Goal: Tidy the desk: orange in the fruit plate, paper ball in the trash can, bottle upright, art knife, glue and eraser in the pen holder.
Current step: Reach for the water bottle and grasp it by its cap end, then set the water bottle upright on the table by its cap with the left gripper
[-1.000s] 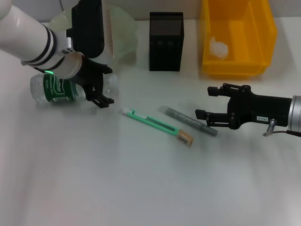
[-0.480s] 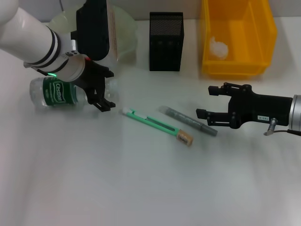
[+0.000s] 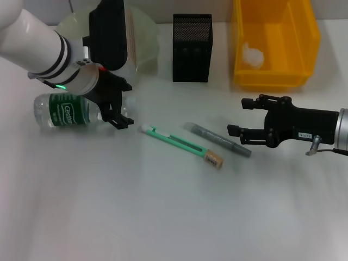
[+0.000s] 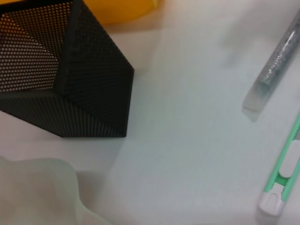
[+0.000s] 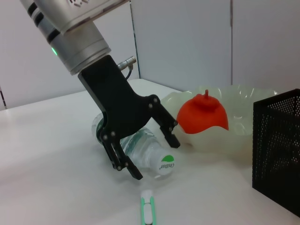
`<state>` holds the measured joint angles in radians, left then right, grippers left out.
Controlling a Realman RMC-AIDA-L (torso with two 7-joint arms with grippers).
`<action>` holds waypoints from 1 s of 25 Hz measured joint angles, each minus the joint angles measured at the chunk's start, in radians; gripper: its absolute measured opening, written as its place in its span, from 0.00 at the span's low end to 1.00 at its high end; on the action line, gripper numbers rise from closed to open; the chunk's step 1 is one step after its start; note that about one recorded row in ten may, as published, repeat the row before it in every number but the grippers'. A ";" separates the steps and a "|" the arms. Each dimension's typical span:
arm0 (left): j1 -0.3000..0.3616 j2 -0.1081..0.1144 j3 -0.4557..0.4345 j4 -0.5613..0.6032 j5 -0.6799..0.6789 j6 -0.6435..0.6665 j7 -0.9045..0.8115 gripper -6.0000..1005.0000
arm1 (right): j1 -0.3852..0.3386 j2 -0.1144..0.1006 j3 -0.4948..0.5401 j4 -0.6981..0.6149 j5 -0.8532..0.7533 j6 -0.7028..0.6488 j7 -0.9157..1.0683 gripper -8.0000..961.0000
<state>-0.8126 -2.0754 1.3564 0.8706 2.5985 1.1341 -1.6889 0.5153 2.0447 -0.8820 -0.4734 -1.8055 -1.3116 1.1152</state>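
Note:
The bottle (image 3: 62, 110) lies on its side at the left, its white cap (image 5: 165, 164) pointing toward the table's middle. My left gripper (image 3: 124, 104) is open, with one finger on each side of the bottle's cap end (image 5: 154, 158). The orange (image 5: 202, 115) rests in the fruit plate (image 3: 145, 41) behind that arm. The art knife (image 3: 174, 140), the glue (image 3: 217, 140) and the eraser (image 3: 213, 159) lie on the table's middle. The paper ball (image 3: 253, 56) sits in the trash can (image 3: 274, 76). My right gripper (image 3: 242, 117) hovers open just right of the glue. The pen holder (image 3: 192, 49) stands at the back.
The pen holder stands between the fruit plate and the trash can along the far edge. In the left wrist view the pen holder (image 4: 70, 70), the glue (image 4: 274, 72) and the art knife's white tip (image 4: 274, 201) show below that arm.
The bottle has rolled a little, turning more of its green label up, and my left wrist has shifted slightly right. The right arm has not moved.

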 joint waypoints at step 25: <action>-0.007 -0.002 0.045 0.049 0.021 0.053 -0.066 0.46 | 0.004 -0.002 0.009 -0.001 0.000 0.000 0.004 0.78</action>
<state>-0.8191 -2.0772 1.4016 0.9197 2.6192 1.1872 -1.7553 0.5197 2.0429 -0.8728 -0.4739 -1.8055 -1.3118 1.1194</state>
